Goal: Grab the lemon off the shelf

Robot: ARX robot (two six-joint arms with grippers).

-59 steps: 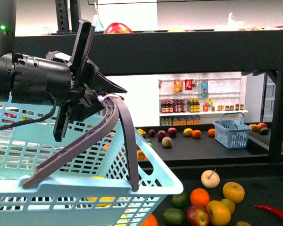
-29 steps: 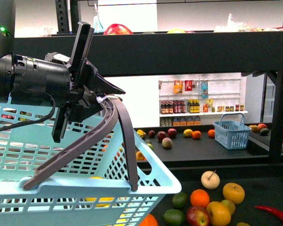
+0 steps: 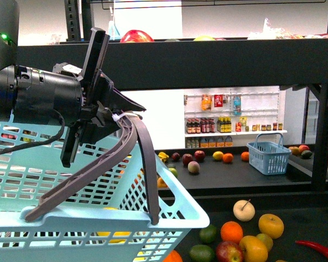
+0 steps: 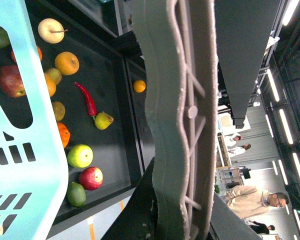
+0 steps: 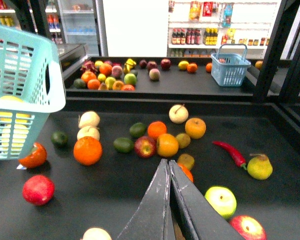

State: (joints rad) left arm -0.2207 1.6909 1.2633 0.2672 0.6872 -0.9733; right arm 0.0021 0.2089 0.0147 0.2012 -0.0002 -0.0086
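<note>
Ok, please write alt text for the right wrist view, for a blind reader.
The right gripper, its fingers closed and empty, hovers above a black shelf strewn with fruit: oranges, apples, a red chili. A light-blue basket holding yellow fruit is nearby.

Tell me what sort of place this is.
Probably a grocery shop or a mock-up: loose fruit on a black shelf, bottles on wall racks behind, a blue shopping basket.

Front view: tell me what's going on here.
The left claw holds the light-blue basket up by its grey handles. The right claw is shut and empty, hanging over the shelf tray of loose fruit.
</note>
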